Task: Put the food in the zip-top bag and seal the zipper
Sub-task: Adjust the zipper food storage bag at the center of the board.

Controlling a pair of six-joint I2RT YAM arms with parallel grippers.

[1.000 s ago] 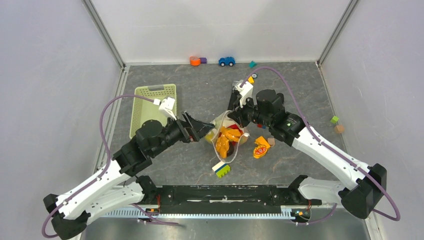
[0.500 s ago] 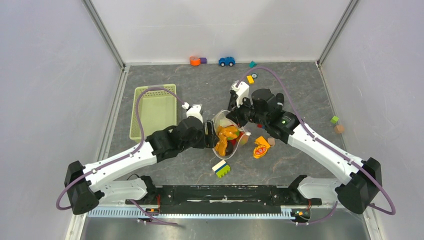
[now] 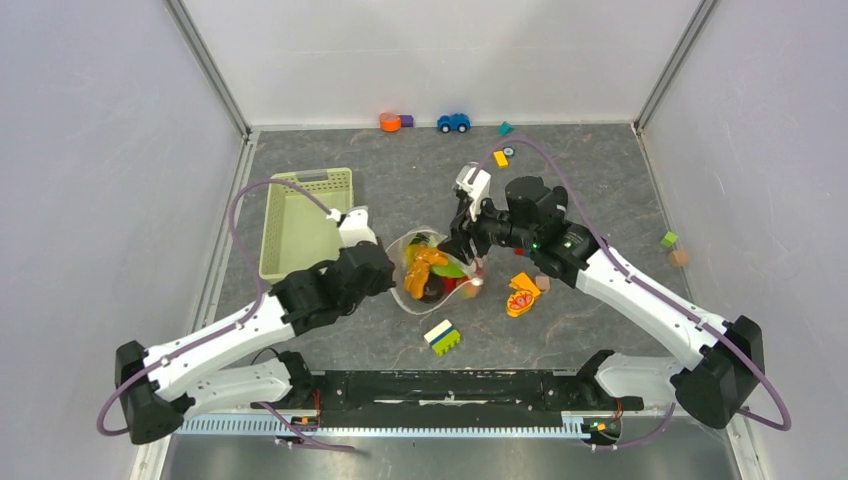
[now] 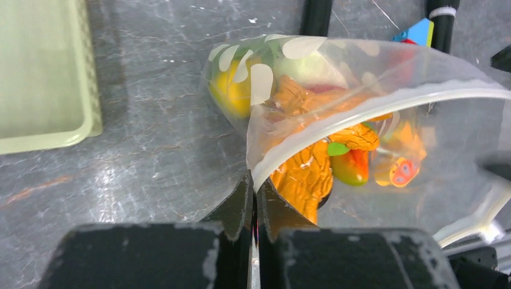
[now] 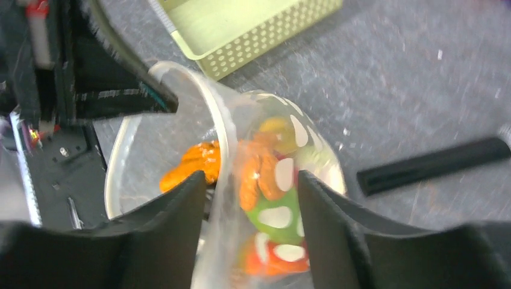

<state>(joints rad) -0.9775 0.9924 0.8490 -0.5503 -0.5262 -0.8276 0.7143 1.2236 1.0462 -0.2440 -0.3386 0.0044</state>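
Left wrist view: left pincer [image 4: 253, 194] pinches the zip-top bag [image 4: 416, 66] (dot-printed, food [image 4: 349, 167] inside); right pincer [image 5: 251, 180] spread.

Robot lab test cell; plain white panel walls [image 3: 450, 50] on metal corner posts [image 3: 205, 65]; grey stone-look tabletop [image 3: 600, 190]; left arm [image 3: 230, 335] and right arm [image 3: 640, 295] bolted to base rail [image 3: 450, 385]; toy car [image 3: 453, 122], loose blocks [image 3: 670, 240] along edges

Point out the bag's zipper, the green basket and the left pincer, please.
zipper [image 4: 385, 102]: left wrist view, middle of the whitish strip.
basket [image 3: 312, 179]: top view, far rim.
left pincer [image 4: 254, 188]: left wrist view, between fingertips shut on the zipper.
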